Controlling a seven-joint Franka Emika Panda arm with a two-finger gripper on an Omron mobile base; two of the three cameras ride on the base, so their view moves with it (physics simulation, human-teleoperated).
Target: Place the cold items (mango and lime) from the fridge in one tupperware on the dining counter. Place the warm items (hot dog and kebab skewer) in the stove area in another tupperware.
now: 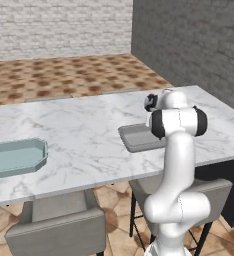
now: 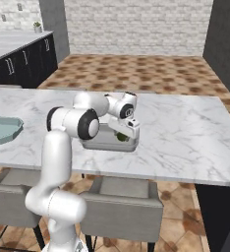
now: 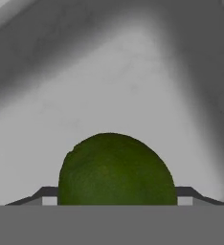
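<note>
Now: gripper (image 2: pixel 123 136) clamped on lime (image 3: pixel 116 170) | inside grey tupperware (image 1: pixel 134 137) | marble counter (image 1: pixel 89 130)

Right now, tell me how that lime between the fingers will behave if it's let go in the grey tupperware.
The lime looks round and smooth-skinned, so it will probably roll a little on the flat floor of the grey tupperware. The raised walls should likely stop it. It looks firm and small, so probably light and not fragile.

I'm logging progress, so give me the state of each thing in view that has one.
Lime: lying inside the grey tub, between the fingers.
Grey tub: on the counter, lid off, holds the lime.
Teal tub: on the counter, empty.
Gripper: down in the grey tub.
</note>
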